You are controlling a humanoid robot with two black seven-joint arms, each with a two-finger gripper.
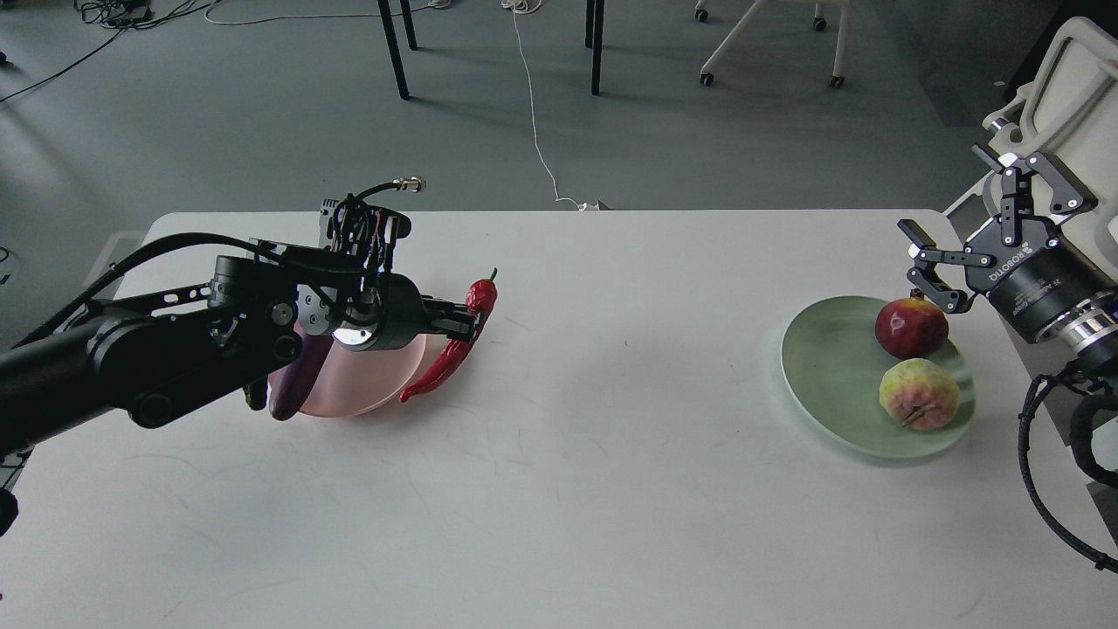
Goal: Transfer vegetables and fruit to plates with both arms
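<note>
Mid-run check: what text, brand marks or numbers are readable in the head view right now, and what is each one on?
"ROBOTIQ" (seen upside down, partly legible): on the black body of the right end effector, above the green plate.
Smaller print beside that brand mark: too small to read.
Left end effector, at the red chili pepper: no readable text.

The black left arm [175, 336] covers most of the round pink plate [384, 384] and all but the lower end of the glossy purple eggplant [293, 389]. At its 3 o'clock end, the left tool [467, 323] sits dark against the wrinkled red chili pepper [450, 354], holding it near the stem. The white desk [559, 480] is cut off at 6 o'clock.
</note>
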